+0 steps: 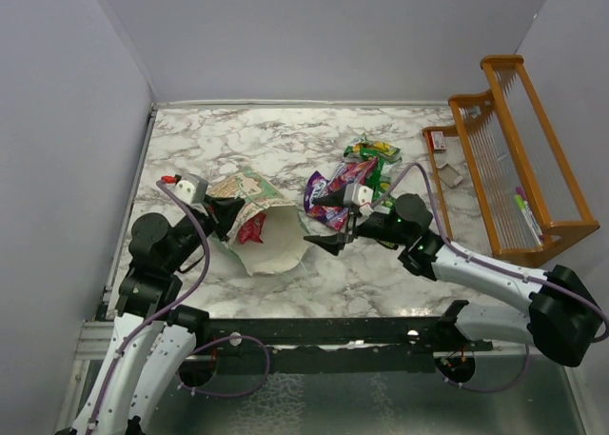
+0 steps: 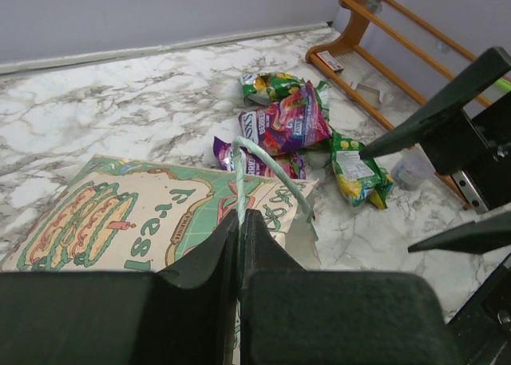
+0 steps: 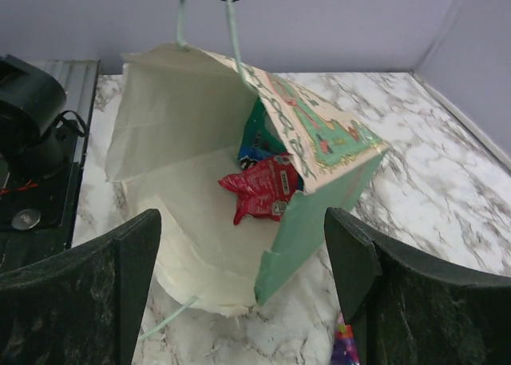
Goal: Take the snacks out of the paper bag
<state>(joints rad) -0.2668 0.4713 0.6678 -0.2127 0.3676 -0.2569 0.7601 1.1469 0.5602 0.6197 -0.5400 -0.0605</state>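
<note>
Straight before the open right gripper (image 1: 319, 224), a red packet (image 3: 262, 191) lies inside the paper bag (image 3: 172, 125); the left gripper (image 2: 241, 229) clamps its handle (image 2: 263, 161).

The paper bag (image 3: 307, 221) is pale green, cream inside; its packet (image 3: 263, 191) red; the table (image 1: 285, 140) grey-veined white.

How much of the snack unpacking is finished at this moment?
Done: several packets lie outside the paper bag. In hand: left gripper pinches the bag's handle; right gripper, open and empty, faces its mouth. Left: a red packet and a blue-green one inside.
</note>
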